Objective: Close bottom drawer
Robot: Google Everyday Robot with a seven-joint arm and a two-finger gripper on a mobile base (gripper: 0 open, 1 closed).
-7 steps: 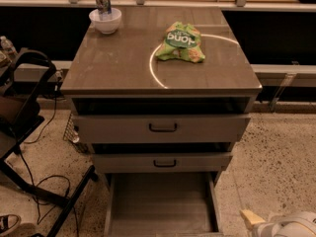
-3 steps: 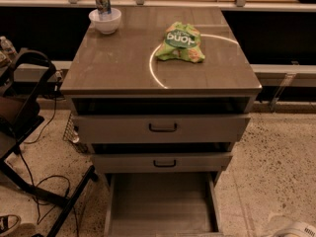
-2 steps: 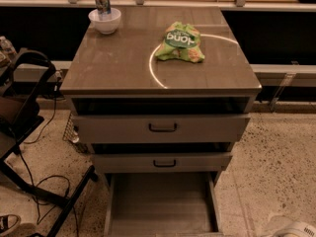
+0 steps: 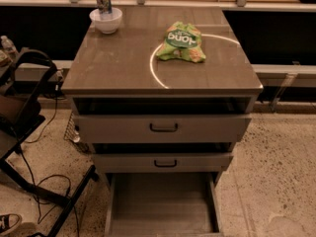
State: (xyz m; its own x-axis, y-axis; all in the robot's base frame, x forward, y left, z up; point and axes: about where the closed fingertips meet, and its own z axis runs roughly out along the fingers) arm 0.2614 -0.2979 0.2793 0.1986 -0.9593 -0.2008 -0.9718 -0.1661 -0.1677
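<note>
The cabinet (image 4: 123,73) has three grey-brown drawers. The bottom drawer (image 4: 163,201) is pulled far out toward me. Its plain grey interior is empty, and its front and handle are cut off by the lower frame edge. The middle drawer (image 4: 163,162) and the top drawer (image 4: 163,128) are each pulled out a little, with dark bar handles showing. My gripper is out of view, below the lower right corner of the frame.
A green chip bag (image 4: 181,42), a white bowl (image 4: 105,19) and a can (image 4: 103,0) sit on the cabinet top. A black chair frame (image 4: 24,112) with cables stands at the left. A shoe (image 4: 7,223) is at the lower left. Speckled floor (image 4: 276,172) lies at the right.
The pale part of my arm seen at the lower right corner earlier has dropped out of the frame. The drawers have not moved.
</note>
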